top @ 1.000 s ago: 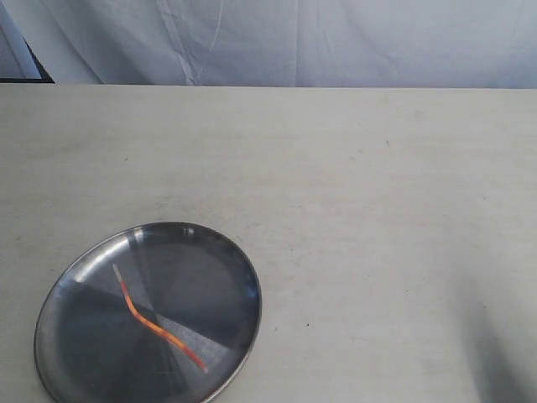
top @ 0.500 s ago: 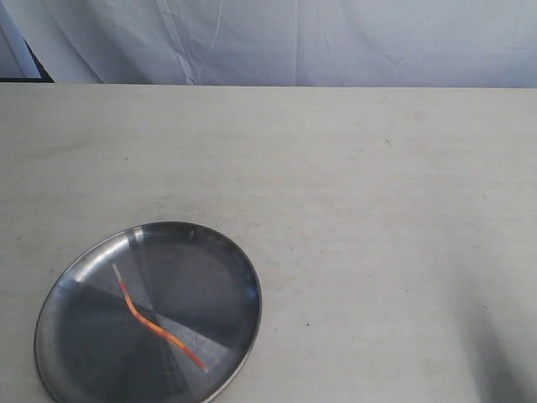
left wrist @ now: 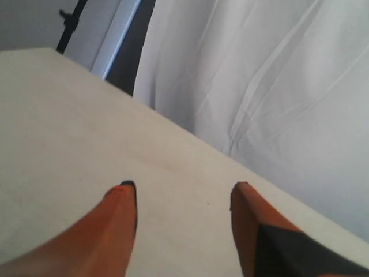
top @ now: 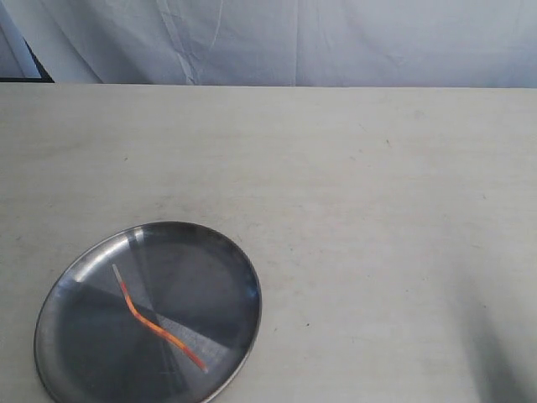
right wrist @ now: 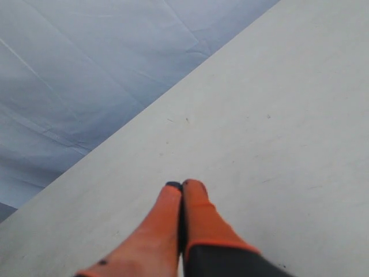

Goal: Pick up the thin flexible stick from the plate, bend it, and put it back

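Observation:
The shiny steel plate (top: 84,277) lies at the near left of the table in the exterior view. On it rests the thin red-orange stick (top: 159,327), kinked near its middle, with a pale end toward the plate's upper left. Neither gripper shows in the exterior view. In the left wrist view my left gripper (left wrist: 183,186) stands open over bare table, nothing between its orange fingers. The right wrist view has my right gripper (right wrist: 182,184) shut, its fingertips pressed together and holding nothing, above bare table. The plate and stick are out of both wrist views.
The pale table (top: 352,210) stretches back to a white draped cloth (top: 336,42) along its far edge. A dark gap and a pole (left wrist: 72,23) show beyond the table corner in the left wrist view. A faint shadow (top: 503,353) lies at the near right.

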You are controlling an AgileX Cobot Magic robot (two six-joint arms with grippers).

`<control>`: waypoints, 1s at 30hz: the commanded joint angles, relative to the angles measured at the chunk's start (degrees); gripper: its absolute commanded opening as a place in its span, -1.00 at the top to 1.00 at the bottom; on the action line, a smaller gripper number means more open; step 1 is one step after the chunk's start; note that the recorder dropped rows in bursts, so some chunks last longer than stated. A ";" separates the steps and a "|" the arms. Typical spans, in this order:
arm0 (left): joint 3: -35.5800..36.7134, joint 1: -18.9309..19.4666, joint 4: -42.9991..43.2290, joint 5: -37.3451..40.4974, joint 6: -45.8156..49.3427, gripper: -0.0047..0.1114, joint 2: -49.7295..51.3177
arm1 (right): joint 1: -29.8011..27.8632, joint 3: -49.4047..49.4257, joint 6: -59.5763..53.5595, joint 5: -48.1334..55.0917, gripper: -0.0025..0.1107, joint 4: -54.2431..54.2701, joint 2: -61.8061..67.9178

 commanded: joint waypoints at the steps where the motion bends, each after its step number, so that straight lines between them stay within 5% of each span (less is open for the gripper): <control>1: 0.23 0.24 0.65 2.99 0.50 0.07 -0.28 | -0.21 0.12 -0.31 -0.35 0.97 -0.23 -0.12; 30: 0.23 0.24 5.80 2.73 0.50 0.07 -0.28 | -0.21 0.12 -0.31 -0.23 0.97 -0.23 -0.12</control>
